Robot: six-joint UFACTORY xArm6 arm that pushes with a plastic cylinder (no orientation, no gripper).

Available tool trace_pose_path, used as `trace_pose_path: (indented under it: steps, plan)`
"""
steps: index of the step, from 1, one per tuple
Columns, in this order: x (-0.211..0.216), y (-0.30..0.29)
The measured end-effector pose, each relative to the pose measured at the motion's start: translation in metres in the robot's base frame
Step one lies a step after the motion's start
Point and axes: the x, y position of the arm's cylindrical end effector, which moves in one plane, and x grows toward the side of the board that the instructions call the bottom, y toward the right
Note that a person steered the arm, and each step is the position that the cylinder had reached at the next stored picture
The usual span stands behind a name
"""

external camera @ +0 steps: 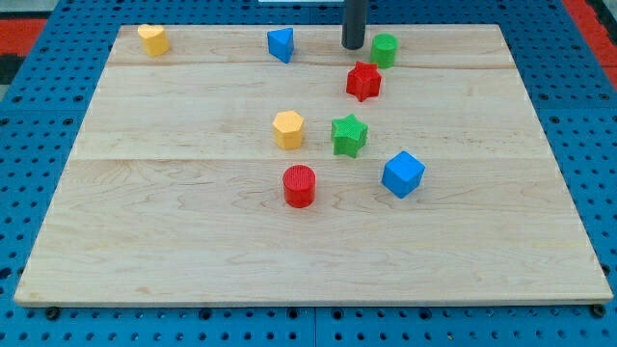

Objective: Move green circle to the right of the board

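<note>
green circle: we're seeing the green circle (385, 48) sitting near the view's top edge of the board (193, 241), a bit right of centre, well short of the board's right edge.
tip vs circle: our tip (354, 45) is standing just beside the circle on its left side in the view, at about the same height; we can't tell whether it's touching.
tool state: we're running a bare rod, so nothing is opening, closing or gripping; it's holding nothing.
circle orientation: it's standing upright as a short cylinder, round face up; being round, it's showing no long axis or heading.
red star: the red star (363, 81) is lying just below the circle, slightly left, close but apart.
blue block: a blue block (281, 43), shape unclear, is sitting left of our tip along the top edge.
yellow top-left: a yellow block (152, 40) is sitting at the top-left corner.
centre cluster: yellow hexagon (288, 129) and green star (349, 135) are lying side by side mid-board.
lower pair: red cylinder (299, 185) and blue cube (403, 173) are sitting below them.
</note>
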Motion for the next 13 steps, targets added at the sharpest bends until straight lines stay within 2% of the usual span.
trace_pose_path:
  steps: [1,2,3,4,5,6,7,8,9,10,13]
  plan:
    - [0.012,0.023]
    - [0.012,0.083]
    - [0.012,0.1]
    - [0.033,0.096]
    - [0.037,0.143]
    - [0.007,0.191]
    - [-0.025,0.176]
    - [-0.033,0.164]
    - [-0.025,0.193]
    - [-0.001,0.18]
    - [-0.014,0.127]
